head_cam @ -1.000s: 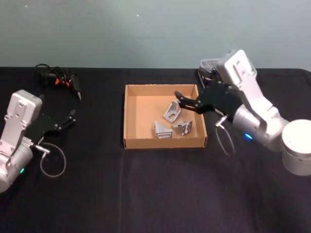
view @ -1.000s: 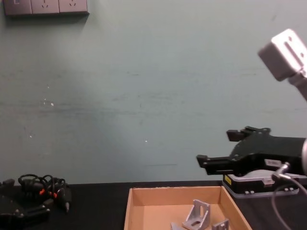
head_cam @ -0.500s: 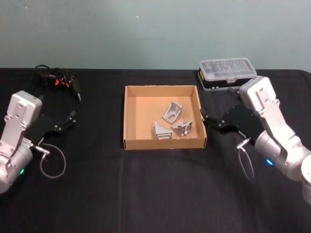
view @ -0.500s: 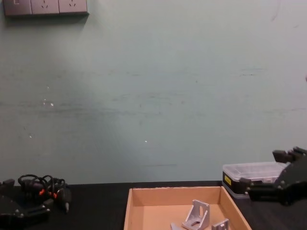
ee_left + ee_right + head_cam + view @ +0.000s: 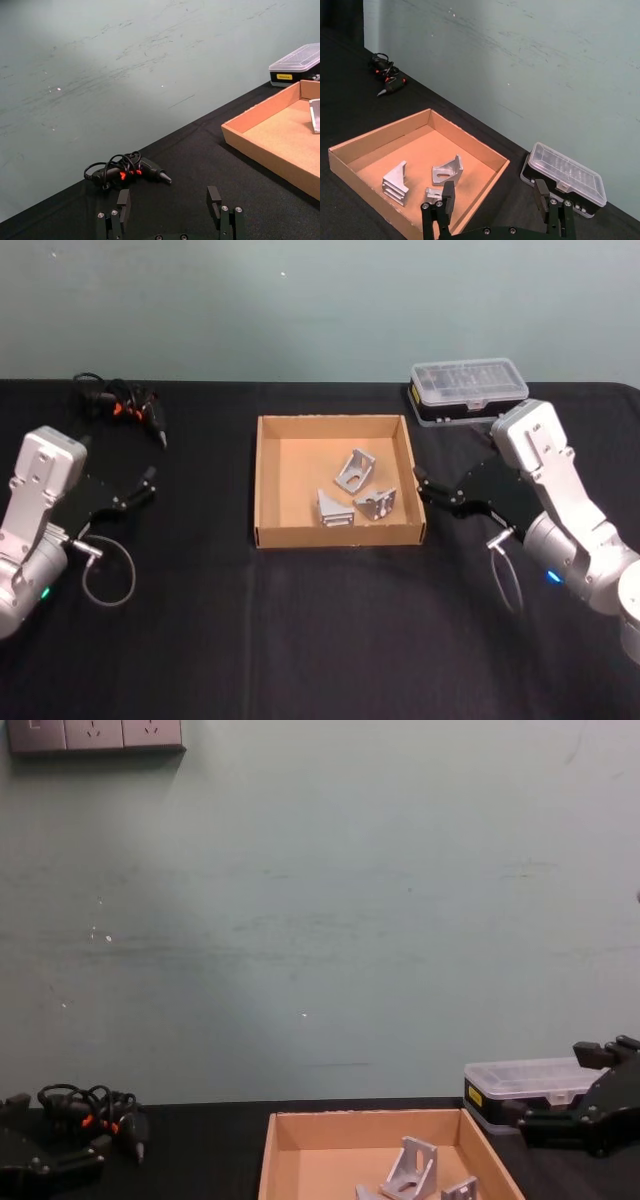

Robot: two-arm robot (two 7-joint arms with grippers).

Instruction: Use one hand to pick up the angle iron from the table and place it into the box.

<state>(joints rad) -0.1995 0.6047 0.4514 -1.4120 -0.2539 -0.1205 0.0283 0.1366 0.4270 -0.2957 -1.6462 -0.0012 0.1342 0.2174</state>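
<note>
Three silver metal angle irons (image 5: 354, 490) lie inside the shallow tan cardboard box (image 5: 268, 480) at frame centre on the matte black table (image 5: 320, 630); the black right gripper (image 5: 424, 486), fingers spread and empty, sits just right of it; the left gripper (image 5: 148, 485), parted and empty, rests far left.

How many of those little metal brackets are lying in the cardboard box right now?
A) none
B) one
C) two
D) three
D: the box holds three grey brackets, one upright near the middle, one lower left and one lower right; both pincers are outside it.
</note>
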